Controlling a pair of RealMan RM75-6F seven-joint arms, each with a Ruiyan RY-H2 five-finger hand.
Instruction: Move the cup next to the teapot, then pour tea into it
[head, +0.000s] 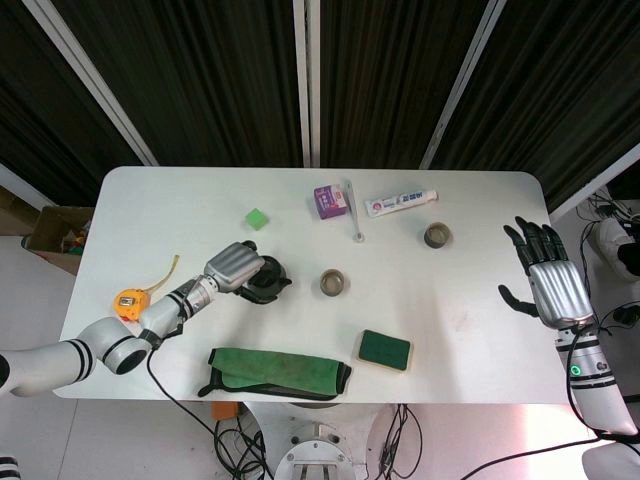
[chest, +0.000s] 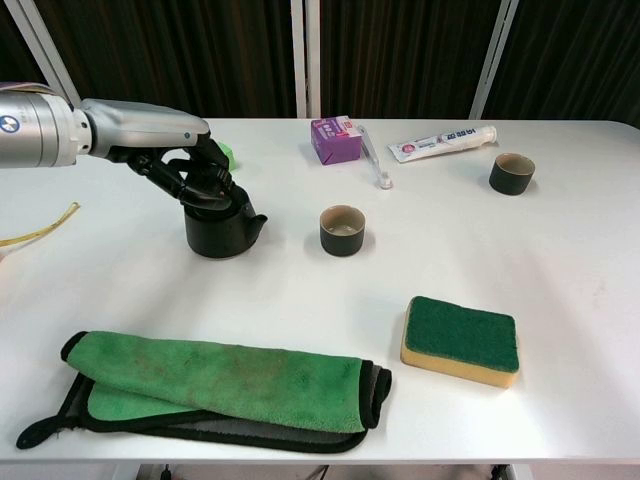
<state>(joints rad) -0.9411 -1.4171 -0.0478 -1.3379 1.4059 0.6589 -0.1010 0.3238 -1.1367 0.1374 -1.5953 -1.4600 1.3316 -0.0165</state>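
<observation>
- Nearest the robot we see a folded green cloth (chest: 225, 385) on the table (chest: 300, 290), with a green-topped sponge (chest: 461, 340) to its right.
- Behind the cloth stands the dark teapot (chest: 220, 228), upright, its spout pointing right toward the cup (chest: 342, 230).
- The left hand (chest: 185, 165) sits directly over the teapot, its fingers (chest: 205, 185) curled down around the top. We judge that it grips the handle or lid region, though the exact contact is hidden by the fingers themselves.
- The cup stands just right of the teapot, near but apart, mouth up and apparently empty. We take the first step, placing the cup beside the teapot, as done.
- The relation that governs the coming move: the cup lies to the right of the left hand, along the line of the spout. Pouring would therefore call for a lift, a short carry rightward and a tilt toward the spout side.
- The right hand (head: 545, 280) hovers at the table's far right edge, fingers spread and holding nothing, well apart from both vessels; the left hand is much the nearer.
- Farther back, a second cup (chest: 511, 173) stands at right.
- At the far edge lie a purple box (chest: 335, 139), a toothbrush (chest: 374, 160) and a toothpaste tube (chest: 443, 144).
</observation>
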